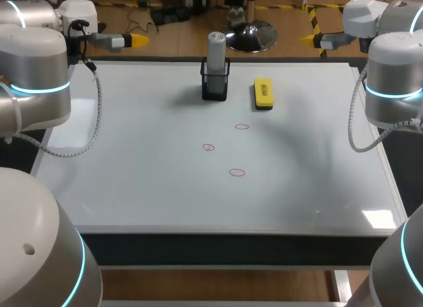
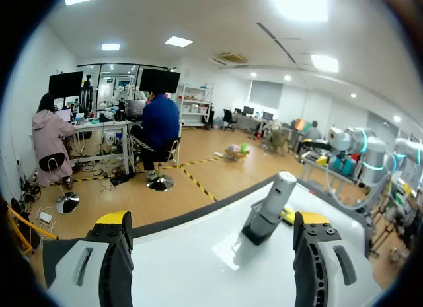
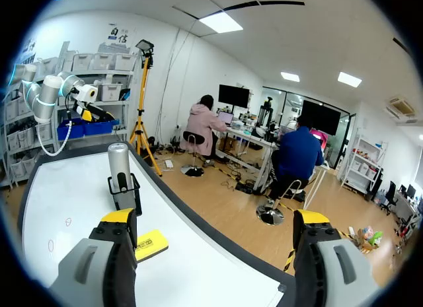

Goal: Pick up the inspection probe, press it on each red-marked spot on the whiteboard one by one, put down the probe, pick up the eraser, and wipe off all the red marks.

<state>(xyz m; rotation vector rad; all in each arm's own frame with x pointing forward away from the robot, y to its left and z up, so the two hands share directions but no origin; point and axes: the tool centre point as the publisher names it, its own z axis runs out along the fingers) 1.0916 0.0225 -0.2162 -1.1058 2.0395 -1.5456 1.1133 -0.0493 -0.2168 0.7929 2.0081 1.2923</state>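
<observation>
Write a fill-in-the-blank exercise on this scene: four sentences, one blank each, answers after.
1. The inspection probe stands upright in a black ____.
2. The whiteboard bears ____ red marks.
3. The eraser lying on the whiteboard is ____ in colour.
4. The left gripper and the right gripper hold nothing, and the fingers of both are ____.

Answers: holder; three; yellow; open.
</observation>
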